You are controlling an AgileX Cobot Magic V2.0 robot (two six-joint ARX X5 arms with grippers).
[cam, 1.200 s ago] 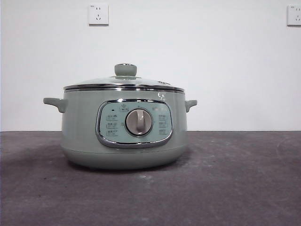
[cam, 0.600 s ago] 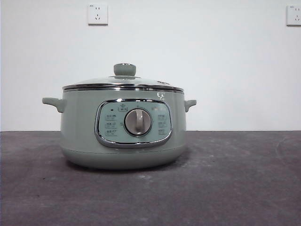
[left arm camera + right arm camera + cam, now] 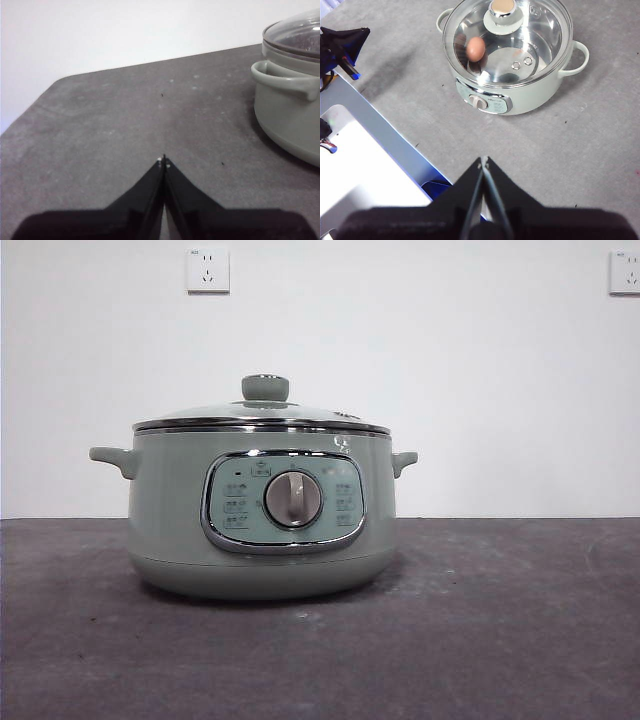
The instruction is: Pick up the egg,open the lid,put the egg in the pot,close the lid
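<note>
Right wrist view: we see the egg (image 3: 476, 48) inside the pot (image 3: 520, 97) under its seated lid (image 3: 503, 37), both grippers (image 3: 483, 160) (image 3: 163, 160) clenched empty over the counter (image 3: 580, 150), apparently done.

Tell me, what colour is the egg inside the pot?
Reddish-brown egg, clearest in the right wrist view.

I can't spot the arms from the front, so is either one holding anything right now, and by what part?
Nothing is held. The left end effector and the right end effector are both shut and empty. The egg lies inside the pot under the lid.
</note>
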